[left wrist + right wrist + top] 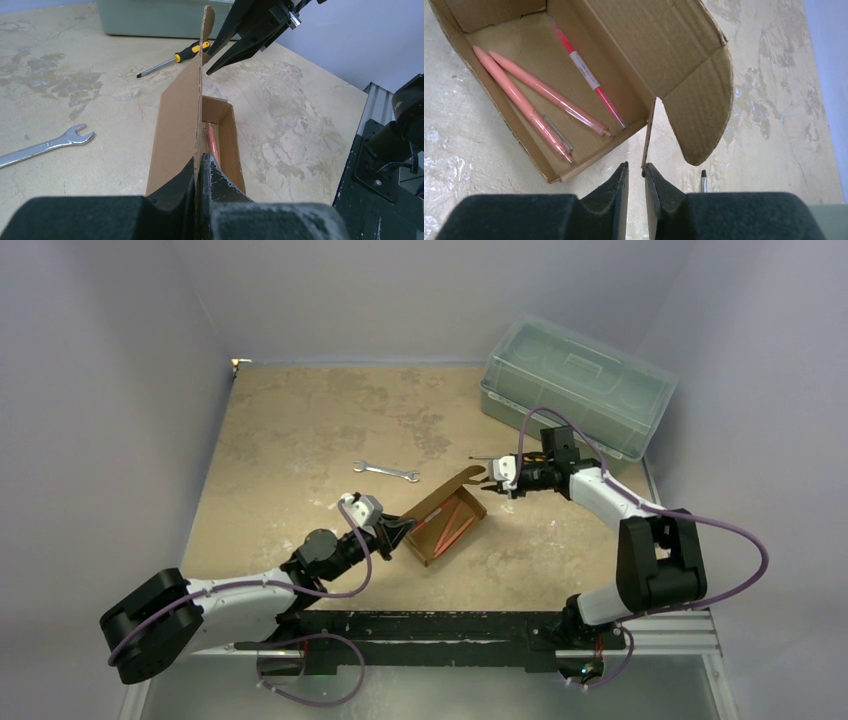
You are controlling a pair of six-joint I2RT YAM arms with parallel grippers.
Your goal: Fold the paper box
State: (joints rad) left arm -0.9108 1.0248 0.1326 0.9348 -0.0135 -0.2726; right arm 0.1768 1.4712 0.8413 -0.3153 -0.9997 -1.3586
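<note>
**Paper box: position and gripper state**

The paper box (436,506) lies open on the bench (300,430), near centre, set diagonally between the two arms. Its lid panel stands upright along one long side. Its rounded end flap (701,110) is bent outward.

Left gripper (201,167): closed on the near-left end of the upright lid panel, with the cardboard pinched between both fingers.

Right gripper (636,170): at the far-right end of the box. The jaws stand a narrow gap apart and straddle the edge of a thin side flap (649,132). The fingers are not seen pressing on the flap.

Box contents: two salmon pens (519,102) and one red-and-white pen (584,70) lie on the box floor.

Other items: an open-end wrench (386,472) lies just left of and beyond the box. A yellow-and-black screwdriver (172,59) lies beyond the right gripper. A translucent green lidded bin (575,385) sits at the far right corner.
</note>
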